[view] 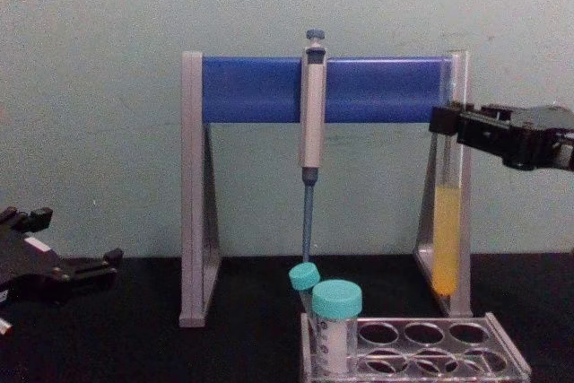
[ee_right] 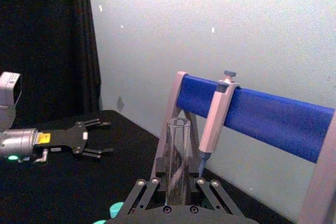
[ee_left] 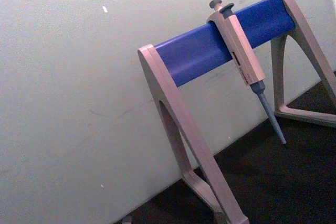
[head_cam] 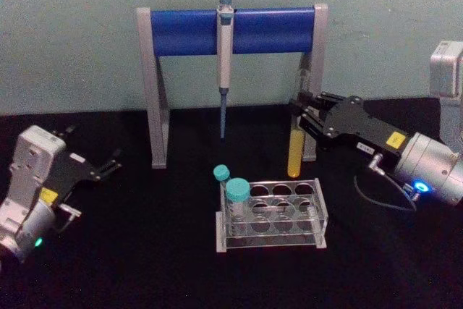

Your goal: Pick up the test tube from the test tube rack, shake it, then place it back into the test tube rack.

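Observation:
My right gripper (head_cam: 300, 110) is shut on the upper part of the test tube (head_cam: 294, 155), holding it upright in the air above and behind the test tube rack (head_cam: 271, 241). The tube is clear glass with yellow-orange liquid in its lower part. In the chest view the test tube (view: 447, 239) hangs from the right gripper (view: 448, 123), its bottom above the rack (view: 504, 349). The right wrist view shows the tube's open top (ee_right: 177, 156) between the fingers (ee_right: 145, 188). My left gripper (head_cam: 108, 164) rests open at the far left, low over the table.
Two teal-capped tubes (head_cam: 237, 195) stand in the rack's left holes. Behind it is the grey-and-blue pipette stand (head_cam: 188, 30) with a pipette (head_cam: 225, 48) hanging from its bar, close to the held tube. A light wall stands right behind.

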